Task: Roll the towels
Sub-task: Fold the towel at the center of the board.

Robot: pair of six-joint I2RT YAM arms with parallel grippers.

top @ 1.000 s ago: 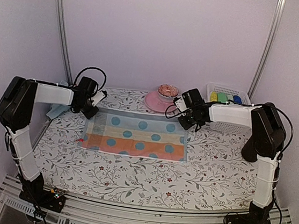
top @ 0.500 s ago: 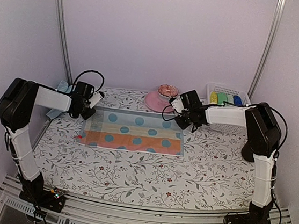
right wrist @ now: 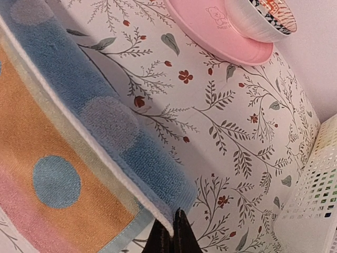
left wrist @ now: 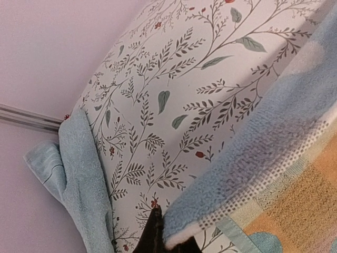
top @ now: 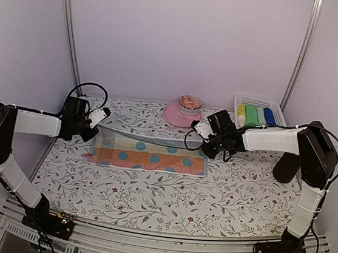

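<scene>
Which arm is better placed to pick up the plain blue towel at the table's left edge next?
Left. The left jaws pinch the spotted towel's corner close to that blue towel; the right jaws pinch the other corner, over by the pink plate.

Right gripper (right wrist: 172,232) is closed on the corner of the striped, dotted towel (right wrist: 79,153), whose blue edge is raised off the floral table (right wrist: 237,137). Pink plate (right wrist: 210,31) carries a bowl (right wrist: 258,18). White basket (right wrist: 310,211) at right.

One pink plate (top: 171,115) bears one bowl (top: 190,101). Right of the plate, one basket (top: 259,99) holds four rolled cloths (top: 253,115). Two towels: dotted towel (top: 147,156) nearer, pale blue towel (left wrist: 79,168) leftward.
</scene>
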